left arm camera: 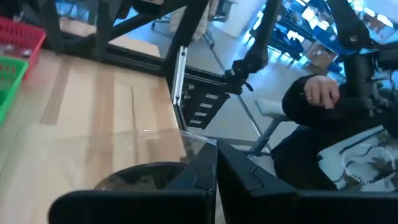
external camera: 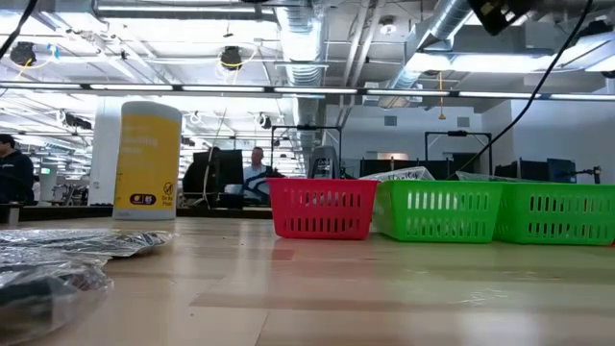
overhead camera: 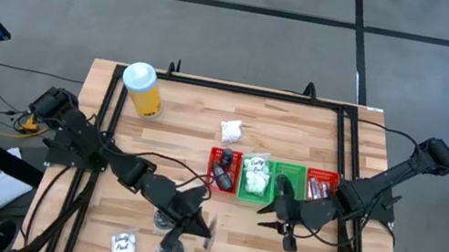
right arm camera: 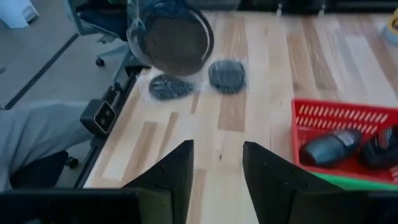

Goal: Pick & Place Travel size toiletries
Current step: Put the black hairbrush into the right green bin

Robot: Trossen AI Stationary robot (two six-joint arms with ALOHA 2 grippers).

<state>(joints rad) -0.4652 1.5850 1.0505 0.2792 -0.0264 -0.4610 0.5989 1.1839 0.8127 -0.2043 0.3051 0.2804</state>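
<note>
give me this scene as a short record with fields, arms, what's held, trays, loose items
left gripper: fingers shut, near the table's front edge, holding a clear bag of black round pieces
right gripper: fingers open, empty, in front of the green trays
trays: red tray, two green trays, second red tray in a row
loose items: white sachet behind the trays; white sachet at the front edge; two bags of black pieces on the table
other: yellow cylinder, back left

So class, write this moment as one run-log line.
left gripper: shut on clear bag of black round pieces, lifted | right gripper: open, empty, near red plastic basket
</note>
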